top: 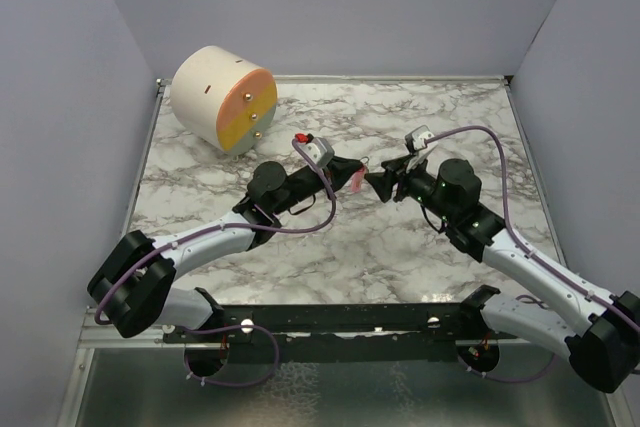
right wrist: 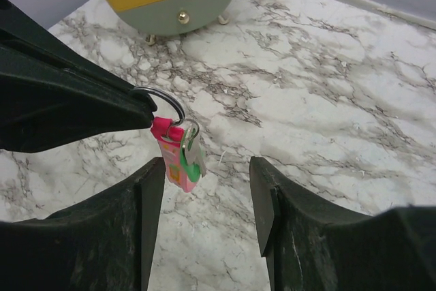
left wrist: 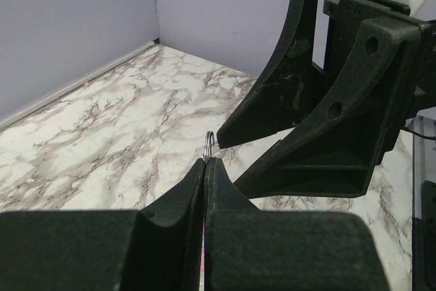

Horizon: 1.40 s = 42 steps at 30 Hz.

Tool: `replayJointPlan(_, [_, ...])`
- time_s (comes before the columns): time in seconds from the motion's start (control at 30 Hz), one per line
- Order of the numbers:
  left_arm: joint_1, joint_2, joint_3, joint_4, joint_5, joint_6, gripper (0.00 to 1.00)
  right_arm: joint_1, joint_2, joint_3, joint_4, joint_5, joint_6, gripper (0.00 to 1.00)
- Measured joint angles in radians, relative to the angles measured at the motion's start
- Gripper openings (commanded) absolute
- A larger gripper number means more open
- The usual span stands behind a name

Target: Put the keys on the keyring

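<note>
Right wrist view showed the left gripper (right wrist: 139, 110) clamped shut on the keyring (right wrist: 170, 100), from which the pink key (right wrist: 170, 161) and green key (right wrist: 195, 165) hung just before the right gripper (right wrist: 206, 168), its fingers parted.

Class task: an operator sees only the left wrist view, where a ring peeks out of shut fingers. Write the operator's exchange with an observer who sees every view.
Operator: Does anything hang from that ring?
Observer: Yes. In the right wrist view the pink key and green key dangle under the keyring.
Operator: Where is the right gripper relative to them?
Observer: The right gripper is open, with both fingertips just short of the keys.
</note>
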Motion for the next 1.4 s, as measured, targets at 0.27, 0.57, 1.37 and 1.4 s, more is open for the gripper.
replayJointPlan(0.27, [0.000,-0.003,0.005,-0.013,0.010,-0.023,0.00,0.000,0.027,0.000,0.020,-0.010,0.000,0.45])
replayJointPlan(0.57, [0.000,-0.019,0.021,-0.044,0.010,-0.035,0.00,0.000,0.031,0.000,0.022,-0.010,0.000,0.36])
replayJointPlan(1.37, [0.000,-0.039,0.021,-0.055,0.010,-0.090,0.00,0.000,0.038,-0.041,0.107,-0.011,0.005,0.35])
replayJointPlan(1.4, [0.000,-0.039,0.021,-0.055,0.010,-0.092,0.00,0.000,0.038,-0.043,0.111,-0.011,0.005,0.35])
